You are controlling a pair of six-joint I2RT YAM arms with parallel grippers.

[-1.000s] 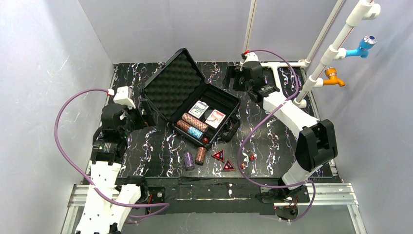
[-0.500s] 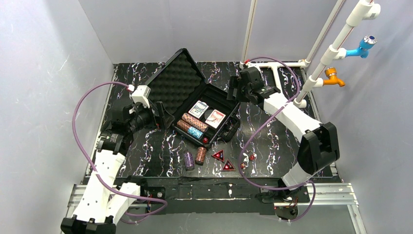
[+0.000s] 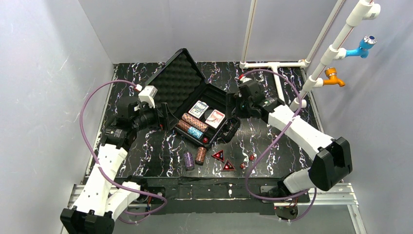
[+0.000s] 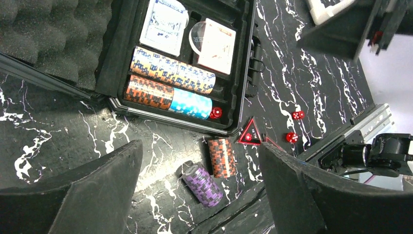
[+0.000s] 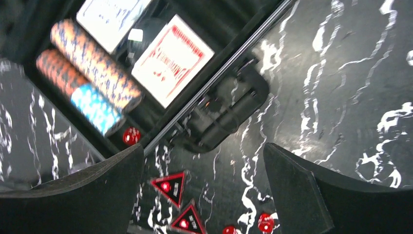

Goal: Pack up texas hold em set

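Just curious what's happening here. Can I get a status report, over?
Left gripper open, empty; right gripper open, empty. Case open, part packed. Purple chip roll, brown chip roll, two markers, two dice loose on table. Nothing blocking.

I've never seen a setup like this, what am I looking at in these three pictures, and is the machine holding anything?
These are two robot arms, each ending in a two-finger gripper. The wide picture comes from a fixed camera above and behind them. The other two come from cameras on the wrists; the dark wedges at the bottom are that gripper's own fingers. On the black table sits an open black case holding two card decks and chip rolls. Loose beside it lie a purple chip roll, a brown chip roll, two red triangular markers and small red dice. The left gripper and right gripper are open, holding nothing.
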